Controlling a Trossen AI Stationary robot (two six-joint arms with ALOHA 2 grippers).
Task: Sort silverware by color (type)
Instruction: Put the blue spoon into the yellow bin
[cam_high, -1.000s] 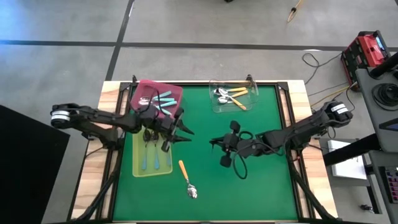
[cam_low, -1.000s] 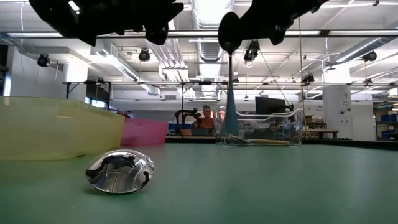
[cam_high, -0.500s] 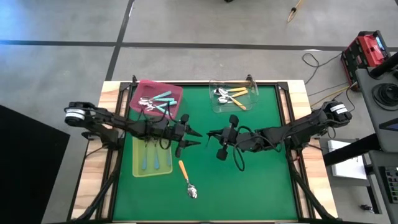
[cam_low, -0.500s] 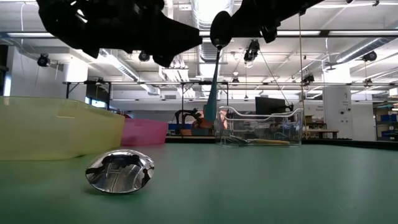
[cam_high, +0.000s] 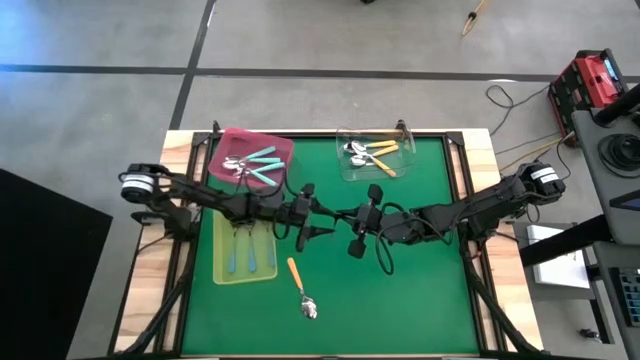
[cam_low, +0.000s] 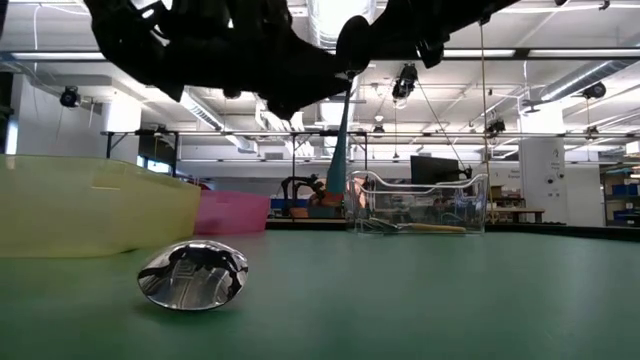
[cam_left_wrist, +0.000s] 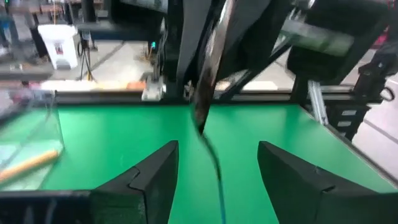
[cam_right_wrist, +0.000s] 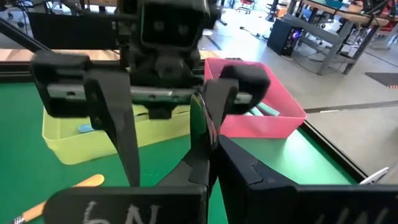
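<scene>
L gripper (cam_high: 322, 218) has pushed further toward the tabletop's centre since 0.5 s ago and now sits nose to nose w/ the R gripper (cam_high: 352, 222); the gap between them is nearly gone. R gripper has barely shifted.

R jaws clenched on a teal spoon (cam_low: 341, 140): bowl pinched up top, handle hanging down over the mat, clear of the surface in the low view. L jaws spread wide, fingers (cam_left_wrist: 155, 180) either side of the hanging spoon in the left wrist view, not touching it.

An orange spoon (cam_high: 300, 287) lies loose on the green mat (cam_high: 420, 290) toward the front edge, below the L gripper; its shiny bowl (cam_low: 193, 276) fills the low view's foreground.

Containers:
- yellow-green tray (cam_high: 222, 275), left edge: approx. three light blue spoons.
- pink tray (cam_high: 226, 143), back-left corner: a few teal spoons.
- clear tray (cam_high: 345, 170), back edge, right of centre: orange spoons, count unclear.
</scene>
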